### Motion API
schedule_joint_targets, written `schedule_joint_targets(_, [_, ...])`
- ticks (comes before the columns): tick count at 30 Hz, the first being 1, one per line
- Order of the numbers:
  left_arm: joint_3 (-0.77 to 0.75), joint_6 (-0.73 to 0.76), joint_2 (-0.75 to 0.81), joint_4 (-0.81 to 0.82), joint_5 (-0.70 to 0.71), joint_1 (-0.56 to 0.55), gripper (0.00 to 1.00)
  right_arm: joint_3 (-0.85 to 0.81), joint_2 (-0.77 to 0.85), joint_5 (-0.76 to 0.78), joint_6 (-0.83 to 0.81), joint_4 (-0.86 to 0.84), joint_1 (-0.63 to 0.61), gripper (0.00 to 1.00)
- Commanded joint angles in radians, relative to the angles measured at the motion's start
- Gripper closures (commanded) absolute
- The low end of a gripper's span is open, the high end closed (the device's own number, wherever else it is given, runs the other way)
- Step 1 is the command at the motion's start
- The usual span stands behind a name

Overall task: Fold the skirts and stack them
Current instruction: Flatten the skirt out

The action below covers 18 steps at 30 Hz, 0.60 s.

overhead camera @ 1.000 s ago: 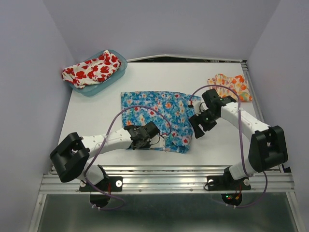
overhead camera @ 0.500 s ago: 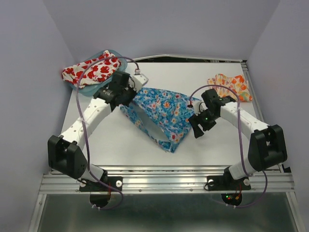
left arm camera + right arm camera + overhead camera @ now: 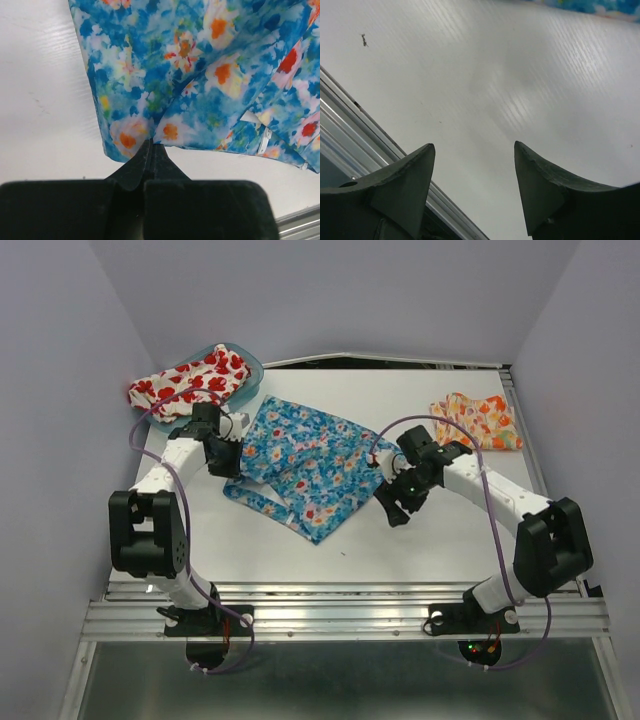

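Note:
The blue skirt point(image 3: 310, 460) with multicoloured flowers lies folded over on the table's middle. My left gripper point(image 3: 228, 456) is shut on its left edge; in the left wrist view the closed fingertips point(image 3: 151, 150) pinch the blue cloth point(image 3: 200, 75). My right gripper point(image 3: 388, 506) is open and empty just right of the blue skirt, over bare table point(image 3: 485, 85). The white skirt with red poppies point(image 3: 190, 382) lies in and over the teal tub at the back left. The orange-yellow skirt point(image 3: 478, 418) lies at the back right.
The translucent teal tub point(image 3: 245, 375) stands at the back left corner. The table's near metal rail point(image 3: 350, 615) shows, also in the right wrist view point(image 3: 350, 125). Grey walls close both sides.
My left gripper has carried the blue skirt's near edge from the front up and over to the back left, folding the cloth over. My right gripper shifted slightly left.

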<state>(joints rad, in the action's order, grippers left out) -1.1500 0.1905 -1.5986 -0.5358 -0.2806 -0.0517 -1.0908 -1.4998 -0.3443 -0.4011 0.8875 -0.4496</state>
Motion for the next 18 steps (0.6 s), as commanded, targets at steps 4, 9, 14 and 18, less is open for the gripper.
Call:
schedule_joint_targets(4, [0.050,-0.046,0.104,0.023,0.040,0.044,1.00,-0.102,-0.055,0.024,-0.001,-0.182,-0.093,0.35])
schedule_joint_targets(9, [0.041,-0.059,0.106,0.004,-0.037,0.128,1.00,-0.118,-0.063,-0.057,0.012,-0.347,-0.199,0.34])
schedule_joint_targets(14, [0.039,-0.043,0.086,-0.012,-0.100,0.131,1.00,-0.052,-0.066,0.008,-0.114,-0.455,-0.408,0.34])
schedule_joint_targets(18, [0.038,-0.040,0.072,-0.012,-0.101,0.131,1.00,-0.011,-0.106,0.056,-0.182,-0.528,-0.552,0.39])
